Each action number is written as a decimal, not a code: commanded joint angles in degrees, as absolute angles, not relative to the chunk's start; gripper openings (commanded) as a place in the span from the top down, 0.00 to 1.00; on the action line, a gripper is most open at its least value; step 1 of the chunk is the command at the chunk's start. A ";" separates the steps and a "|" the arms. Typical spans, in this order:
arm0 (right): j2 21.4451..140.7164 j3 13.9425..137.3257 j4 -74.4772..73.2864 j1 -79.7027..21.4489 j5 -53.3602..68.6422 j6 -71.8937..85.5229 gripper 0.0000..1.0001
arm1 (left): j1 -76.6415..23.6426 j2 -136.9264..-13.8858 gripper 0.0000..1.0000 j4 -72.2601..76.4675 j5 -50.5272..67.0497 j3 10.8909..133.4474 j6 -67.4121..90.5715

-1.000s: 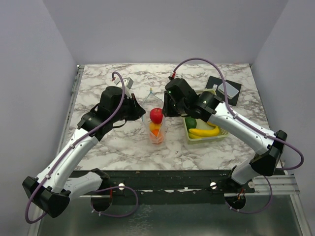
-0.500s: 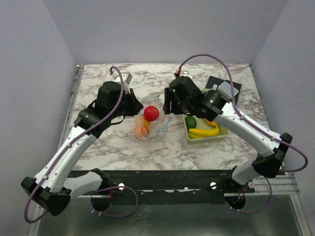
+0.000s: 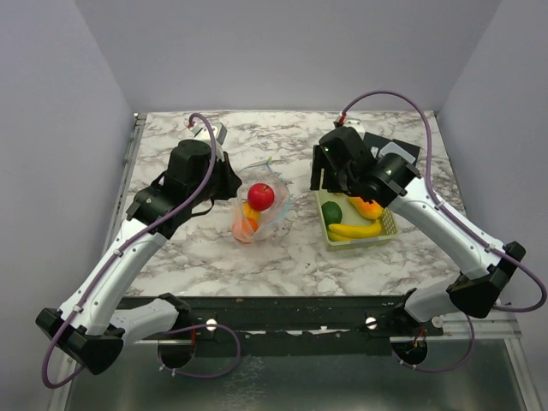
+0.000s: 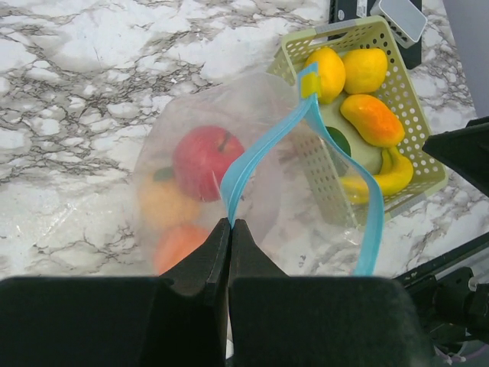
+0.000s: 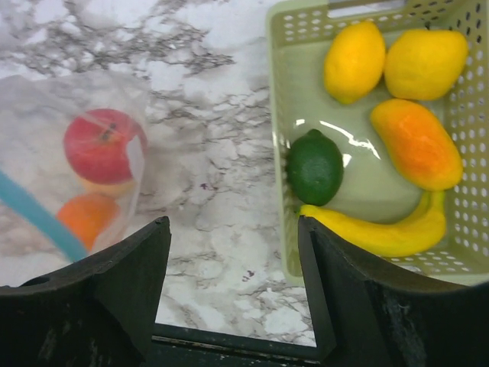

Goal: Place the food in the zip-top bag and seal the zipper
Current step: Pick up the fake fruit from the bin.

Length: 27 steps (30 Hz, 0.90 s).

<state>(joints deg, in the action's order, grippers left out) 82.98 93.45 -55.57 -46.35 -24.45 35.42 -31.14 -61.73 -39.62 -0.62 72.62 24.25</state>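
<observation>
Centre left, the left hand [image 4: 229,227] stays clenched on the zipper [image 4: 263,149] of the zip-top bag [image 3: 276,218], now slumped on the counter [image 3: 188,257] with food [image 3: 262,196] inside, while the right hand [image 5: 231,229], released and empty, has swung to the basket [image 3: 390,229] at right, apparently for more.

Clear filmy plastic bag [image 4: 200,103], glossy apple [image 4: 205,162] (marble-look table [image 4: 76,46])

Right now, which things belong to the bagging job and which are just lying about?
Job: bag, zipper pinched by left gripper, apple inside; not yet bagged: lime, banana, lemons, mango.
Lying about: basket, black pad, small box.
</observation>
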 commanded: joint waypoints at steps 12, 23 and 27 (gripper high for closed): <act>79.93 74.73 -46.39 -33.70 -12.95 33.58 0.13 | -31.00 -61.48 1.00 -38.63 -1.27 71.78 23.68; 85.67 72.24 -42.51 -28.65 -8.37 33.39 0.11 | -30.94 -61.00 1.00 -39.00 -5.83 70.83 23.36; 87.52 71.36 -41.09 -27.16 -7.50 33.65 0.11 | -30.94 -60.82 1.00 -37.04 -5.96 67.48 23.44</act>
<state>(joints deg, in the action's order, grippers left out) 85.62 72.44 -43.55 -28.60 -9.76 34.15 -31.14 -61.84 -38.96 -4.01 70.50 24.10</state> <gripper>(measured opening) 0.890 0.006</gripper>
